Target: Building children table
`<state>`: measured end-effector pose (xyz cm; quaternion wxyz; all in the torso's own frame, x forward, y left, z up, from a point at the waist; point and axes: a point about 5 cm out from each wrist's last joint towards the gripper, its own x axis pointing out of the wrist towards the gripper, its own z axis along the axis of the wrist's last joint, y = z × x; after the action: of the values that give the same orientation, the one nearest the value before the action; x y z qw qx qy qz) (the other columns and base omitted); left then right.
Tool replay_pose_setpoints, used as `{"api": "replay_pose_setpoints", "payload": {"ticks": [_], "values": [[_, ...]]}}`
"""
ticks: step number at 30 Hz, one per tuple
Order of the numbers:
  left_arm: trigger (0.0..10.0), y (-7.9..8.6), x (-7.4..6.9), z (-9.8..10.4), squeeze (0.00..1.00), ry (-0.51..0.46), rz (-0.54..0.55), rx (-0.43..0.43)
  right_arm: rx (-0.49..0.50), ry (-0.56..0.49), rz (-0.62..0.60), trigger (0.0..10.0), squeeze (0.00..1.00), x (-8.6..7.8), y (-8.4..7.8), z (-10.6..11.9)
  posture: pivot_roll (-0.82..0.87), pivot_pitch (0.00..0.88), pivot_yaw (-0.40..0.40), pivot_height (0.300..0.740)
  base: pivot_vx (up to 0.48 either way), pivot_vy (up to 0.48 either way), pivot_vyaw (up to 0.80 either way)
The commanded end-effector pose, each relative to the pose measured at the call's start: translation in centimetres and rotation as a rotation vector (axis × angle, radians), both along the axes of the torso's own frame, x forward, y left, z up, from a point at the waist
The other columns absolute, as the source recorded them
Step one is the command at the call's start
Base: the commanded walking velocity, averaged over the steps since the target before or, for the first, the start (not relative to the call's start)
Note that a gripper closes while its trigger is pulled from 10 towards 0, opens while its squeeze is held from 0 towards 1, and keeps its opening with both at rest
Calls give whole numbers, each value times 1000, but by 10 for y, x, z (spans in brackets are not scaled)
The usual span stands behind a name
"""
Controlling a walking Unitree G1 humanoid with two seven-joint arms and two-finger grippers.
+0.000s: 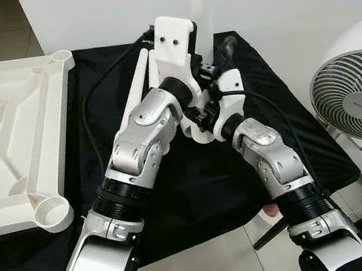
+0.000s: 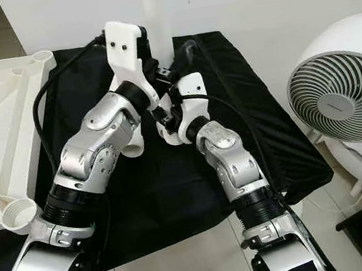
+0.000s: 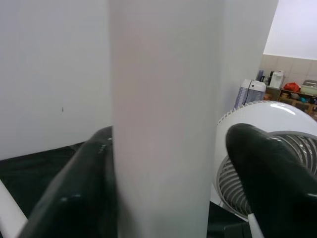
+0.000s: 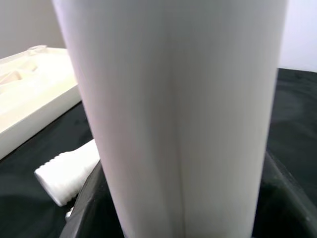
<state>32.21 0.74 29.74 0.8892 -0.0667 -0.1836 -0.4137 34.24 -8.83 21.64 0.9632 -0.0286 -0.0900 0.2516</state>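
At the centre of the black cloth [image 1: 196, 188], a white table leg [image 2: 154, 10] is held upright, rising toward twelve o'clock against the white wall. It is between the open fingers of the left gripper [image 3: 163, 163], one black finger [image 3: 74, 198] on each side, and clasped lower down by the right gripper [image 4: 178, 198], closed around it. A second leg [image 4: 67, 171] lies loose just beside. The overturned tabletop [image 1: 4, 135] sits at nine o'clock, its corner socket [image 1: 51, 213] near the cloth's edge. A fan [image 2: 339, 98] crowds three o'clock.

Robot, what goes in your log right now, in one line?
step: holding leg upright | left pincer: around tall white plastic table leg | right pincer: same leg | white upside-down tabletop: waiting
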Motion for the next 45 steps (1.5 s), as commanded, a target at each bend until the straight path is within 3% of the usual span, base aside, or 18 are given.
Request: {"api": "replay_pose_setpoints", "payload": {"ticks": [1, 3, 4, 5, 6, 9, 14, 19, 28, 32, 39, 42, 45], "values": [[10000, -6, -5, -3, 1000, 5, -70, 22, 16, -4, -33, 10000, 0, 0, -3, -1, 50, 93, -26, 740, 0, 0, 0], [10000, -5, -4, -3, 1000, 12, -66, 21, 33, 0, -52, 10000, 0, 1, -5, -2, 51, 91, -24, 740, 0, 0, 0], [10000, -4, -4, -3, 67, 16, -64, 21, 48, 2, -71, 10000, 0, 1, -7, -4, 53, 90, -24, 740, 0, 0, 0], [10000, -4, -3, -2, 67, 34, -68, 10, 58, 6, -93, 10000, 0, 2, -10, -5, 53, 90, -24, 740, 0, 0, 0], [10000, 0, -1, 1, 0, 65, -76, -30, 69, 11, -123, 10000, 0, 3, -14, -7, 54, 90, -23, 740, 0, 0, 0], [10000, 4, 1, 4, 0, 99, -87, -77, 78, 15, -154, 10000, 0, 4, -18, -9, 54, 90, -23, 740, 0, 0, 0], [10000, 27, 9, 17, 0, 145, -74, -210, 108, 22, -272, 10000, 0, 5, -38, -17, 57, 100, -17, 740, 0, 0, 0], [10000, 34, 11, 17, 0, 141, -54, -217, 121, 10, -320, 10000, 0, 4, -45, -18, 56, 103, -16, 740, 0, 0, 0], [10000, 50, 22, -11, 0, 202, 72, -160, 171, -90, -417, 10000, 0, -3, -61, -12, 51, 108, -16, 740, 0, 0, 0], [10000, 78, 34, -41, 0, 247, 262, -107, 206, -199, -459, 10000, 0, -20, -72, -9, 42, 104, -12, 740, 0, 0, 0], [10000, 87, 36, -50, 0, 257, 320, -85, 197, -211, -436, 10000, 0, -25, -72, -11, 41, 100, -9, 740, 0, 0, 0], [10000, 102, 35, -75, 0, 266, 435, -41, 148, -209, -476, 10000, 0, -32, -82, -23, 30, 82, -1, 740, 0, 0, 0], [10000, 109, 30, -90, 0, 280, 470, -27, 132, -206, -498, 10000, 0, -36, -89, -28, 21, 80, 1, 740, 0, 0, 0]]}}
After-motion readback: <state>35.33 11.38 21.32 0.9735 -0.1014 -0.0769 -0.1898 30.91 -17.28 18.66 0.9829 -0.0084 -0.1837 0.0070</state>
